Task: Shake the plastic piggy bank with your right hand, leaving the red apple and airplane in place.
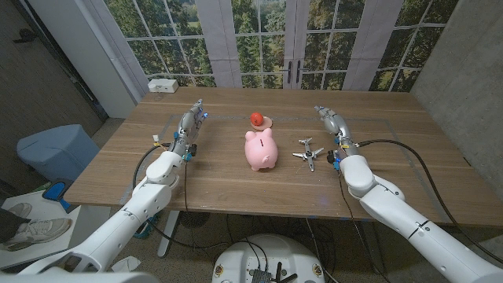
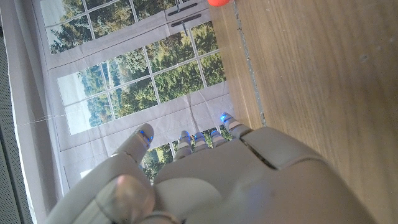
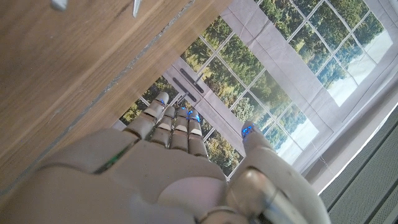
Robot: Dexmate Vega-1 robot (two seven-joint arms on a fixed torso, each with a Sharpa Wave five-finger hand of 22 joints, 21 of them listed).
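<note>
A pink plastic piggy bank (image 1: 260, 150) stands in the middle of the wooden table (image 1: 236, 185). Just behind it lies a red apple (image 1: 257, 119), whose edge also shows in the left wrist view (image 2: 217, 2). A small grey toy airplane (image 1: 308, 152) lies to the right of the pig; two of its tips show in the right wrist view (image 3: 60, 4). My right hand (image 1: 331, 122) hovers on its edge above the table beyond the airplane, fingers straight, holding nothing (image 3: 168, 168). My left hand (image 1: 189, 125) hovers the same way at the left, empty (image 2: 211, 174).
A white box (image 1: 162, 85) sits on the table's far left corner. A blue bin (image 1: 56, 149) stands on the floor left of the table. Tall windows run behind the far edge. Bare wood lies in front of the pig.
</note>
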